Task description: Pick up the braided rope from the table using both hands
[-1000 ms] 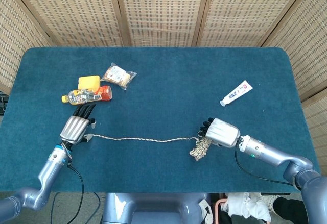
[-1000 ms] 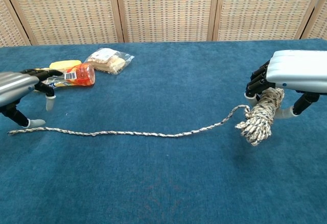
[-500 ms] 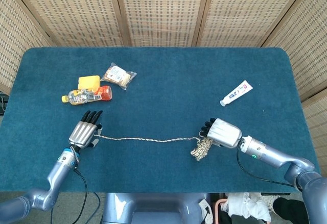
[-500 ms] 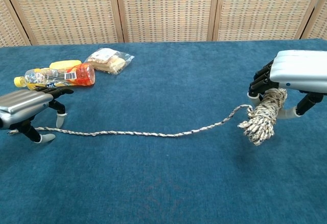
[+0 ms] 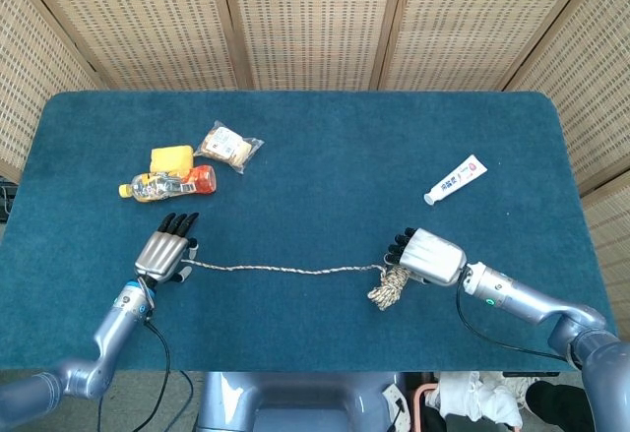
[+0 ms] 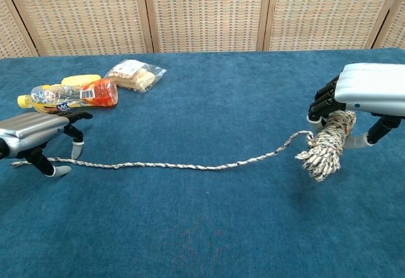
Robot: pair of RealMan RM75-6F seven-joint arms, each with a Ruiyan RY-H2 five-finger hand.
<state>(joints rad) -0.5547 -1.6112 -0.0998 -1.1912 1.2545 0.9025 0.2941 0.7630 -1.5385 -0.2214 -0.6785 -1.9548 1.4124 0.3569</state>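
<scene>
Braided rope (image 6: 190,165) laid left-right along surface (image 5: 335,171). Coiled end gripped and raised by right hand (image 6: 361,97). Free end straddled by left hand (image 6: 35,132), fingers spread, nothing held. Left closure judged next, in from both sides of strand.

head view: high above the near edge, looking steeply down on the whole blue table (image 5: 325,147). chest view: lower and close, looking down at a slant, facing the wicker screens (image 6: 202,12). both share the table's middle and the braided rope (image 6: 190,165).
</scene>
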